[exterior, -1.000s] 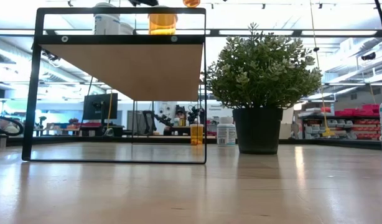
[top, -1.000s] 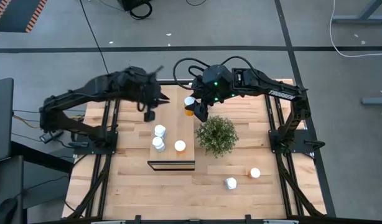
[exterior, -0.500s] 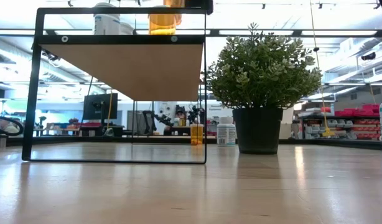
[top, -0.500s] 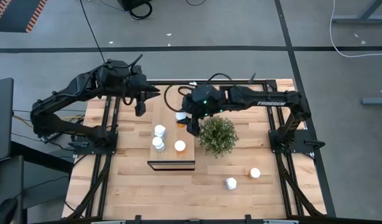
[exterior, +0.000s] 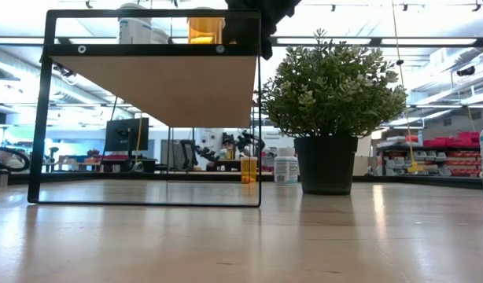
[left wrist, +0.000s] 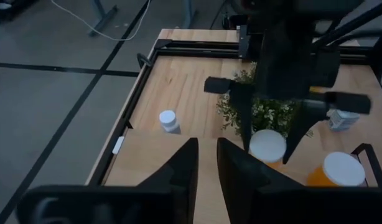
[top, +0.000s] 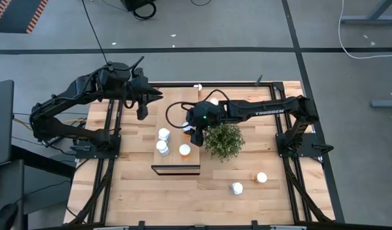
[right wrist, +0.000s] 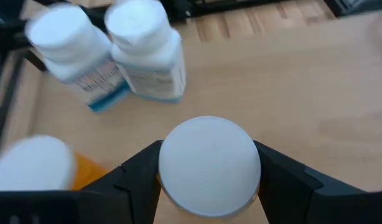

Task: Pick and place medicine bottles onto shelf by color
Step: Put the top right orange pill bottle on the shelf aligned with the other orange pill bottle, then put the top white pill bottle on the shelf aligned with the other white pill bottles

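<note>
My right gripper is shut on an orange medicine bottle with a white cap, above the middle of the shelf's right edge and close beside the plant. On the shelf top stand two white bottles and another orange bottle. An orange bottle and a white one stand on the table at the near right. My left gripper hangs shut and bare high up at the shelf's left edge, toward its far end. My right gripper pinches the orange bottle at its white cap, one finger on either side. The fingers slant down at it from the far right. The bottle stays upright; whether its bottom touches the shelf I cannot tell, as the gripper hides it in the low view.
The bushy plant in its dark pot stands right beside the shelf's right side, close to my right arm. A white bottle stands on the table near the far edge. Bare wood lies left of the shelf and along the near edge.
My right gripper has come down and toward the table's near edge with the orange bottle, from high over the far part of the shelf's right edge to just over the shelf beside the plant. My left gripper has drawn back a little toward the table's left edge.
</note>
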Available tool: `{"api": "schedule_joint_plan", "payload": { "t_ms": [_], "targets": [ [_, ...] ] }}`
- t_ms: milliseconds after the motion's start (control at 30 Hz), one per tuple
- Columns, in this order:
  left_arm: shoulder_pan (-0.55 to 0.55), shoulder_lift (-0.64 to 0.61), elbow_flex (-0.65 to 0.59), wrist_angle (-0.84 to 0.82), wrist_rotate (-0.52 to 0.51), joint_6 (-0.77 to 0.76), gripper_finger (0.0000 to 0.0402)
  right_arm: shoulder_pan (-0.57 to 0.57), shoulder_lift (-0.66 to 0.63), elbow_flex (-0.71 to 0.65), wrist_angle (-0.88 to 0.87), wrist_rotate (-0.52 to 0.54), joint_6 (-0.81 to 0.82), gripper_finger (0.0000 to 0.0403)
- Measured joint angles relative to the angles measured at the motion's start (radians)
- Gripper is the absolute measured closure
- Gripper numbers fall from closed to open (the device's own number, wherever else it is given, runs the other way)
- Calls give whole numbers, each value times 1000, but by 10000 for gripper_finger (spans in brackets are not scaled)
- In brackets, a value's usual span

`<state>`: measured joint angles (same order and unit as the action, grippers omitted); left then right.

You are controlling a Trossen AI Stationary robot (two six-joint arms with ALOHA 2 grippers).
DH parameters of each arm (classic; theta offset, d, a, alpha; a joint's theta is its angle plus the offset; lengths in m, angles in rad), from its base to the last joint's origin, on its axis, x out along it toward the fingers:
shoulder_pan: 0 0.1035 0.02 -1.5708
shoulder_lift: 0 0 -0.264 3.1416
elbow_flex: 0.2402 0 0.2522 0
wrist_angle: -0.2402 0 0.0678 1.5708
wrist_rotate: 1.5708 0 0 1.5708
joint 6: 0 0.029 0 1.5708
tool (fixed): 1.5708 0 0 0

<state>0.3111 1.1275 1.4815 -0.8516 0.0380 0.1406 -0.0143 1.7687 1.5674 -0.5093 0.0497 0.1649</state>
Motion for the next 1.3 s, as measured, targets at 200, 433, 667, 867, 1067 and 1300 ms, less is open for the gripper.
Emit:
{"api": "schedule_joint_plan", "payload": {
  "t_ms": [200, 433, 667, 867, 1067, 1300],
  "targets": [
    [0, 0, 0, 0, 0, 0, 329, 0, 0, -33, 36, 30, -1, 173],
    [0, 2, 0, 1, 0, 0, 331, -1, 0, -53, 71, 40, -4, 173],
    [0, 4, 0, 1, 0, 0, 322, -1, 0, -53, 74, 40, -18, 166],
    [0, 4, 0, 0, 1, 0, 323, -1, 0, -53, 72, 40, -20, 138],
    [0, 16, 0, -82, 2, -57, 305, -3, 0, -39, 56, 39, -9, 117],
    [-2, 18, 2, -183, 73, -166, 240, -3, -4, 101, -39, 40, -12, 111]
  ]
}}
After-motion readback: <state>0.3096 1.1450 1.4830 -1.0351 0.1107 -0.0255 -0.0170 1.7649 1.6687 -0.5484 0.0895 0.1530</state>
